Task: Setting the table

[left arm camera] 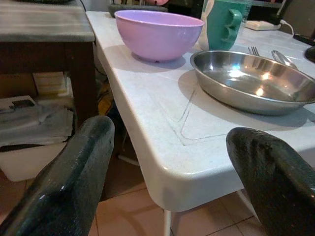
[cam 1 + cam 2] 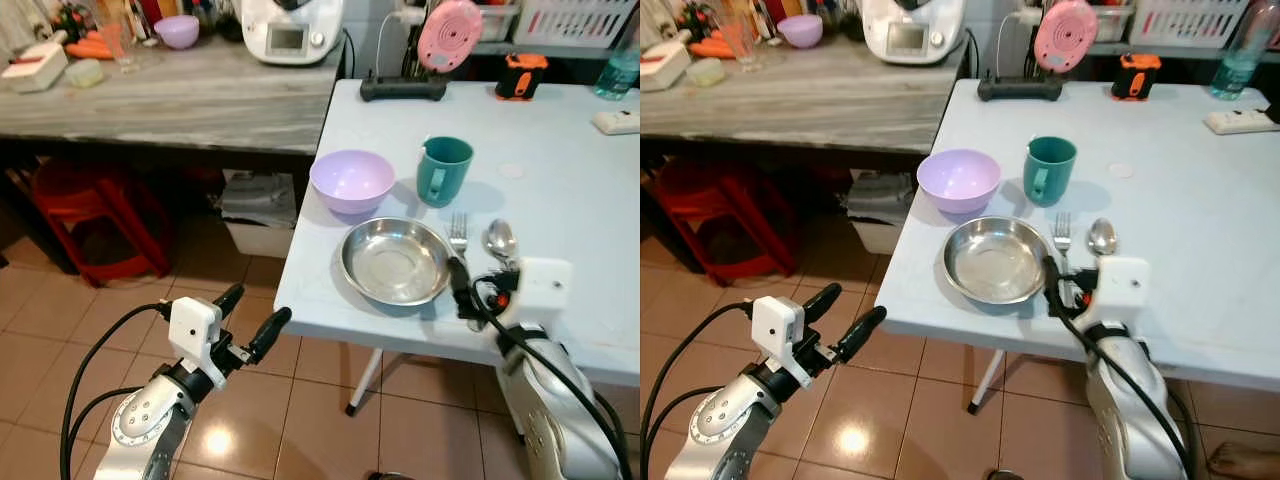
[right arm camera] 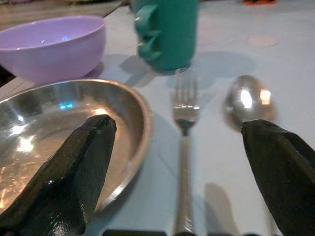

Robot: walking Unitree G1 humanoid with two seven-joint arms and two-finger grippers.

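Right gripper wide open, empty, straddling fork btwn plate & spoon.

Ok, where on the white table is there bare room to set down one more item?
Bare room lies right of the metal spoon and beyond the teal mug. The near-left corner is crowded: lilac bowl, steel plate, fork, open right gripper.

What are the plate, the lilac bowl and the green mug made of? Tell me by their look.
Plate: looks like stainless steel, polished; it gives mirror-like glints and reflections.
Lilac bowl: probably plastic or melamine, with even colour and a soft, dull sheen.
Green mug: likely plastic too, opaque with a moulded handle and faint gloss; glazed ceramic cannot be ruled out.
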